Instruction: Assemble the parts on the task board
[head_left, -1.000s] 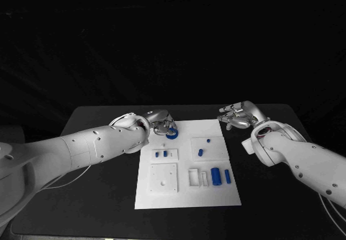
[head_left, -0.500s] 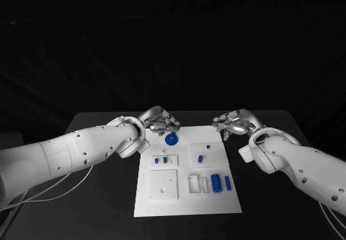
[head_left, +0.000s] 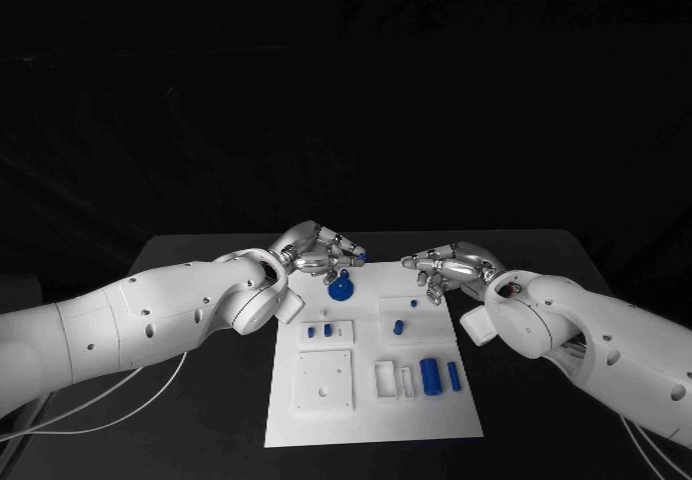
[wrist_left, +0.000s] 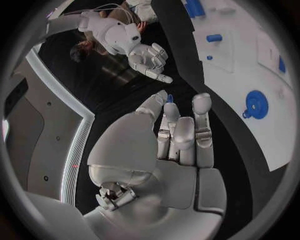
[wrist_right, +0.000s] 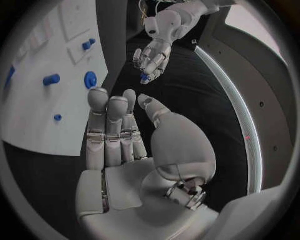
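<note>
left robot hand (head_left: 320, 252) pinches a small blue part (wrist_left: 170, 98) over the white board's (head_left: 433, 420) 12 o'clock edge for handover; right robot hand (head_left: 444, 268) released, fingers spread.

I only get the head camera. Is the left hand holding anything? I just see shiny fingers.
Observer: Yes. The left wrist view shows the left hand pinching a tiny blue part at its fingertips.
Operator: Has the other hand got one too?
Observer: No. The right wrist view shows the right hand bare, fingers straight, holding nothing.
Operator: Is the round blue piece stuck to the left hand?
Observer: No. In the left wrist view the round part lies on the board, apart from the fingers.
</note>
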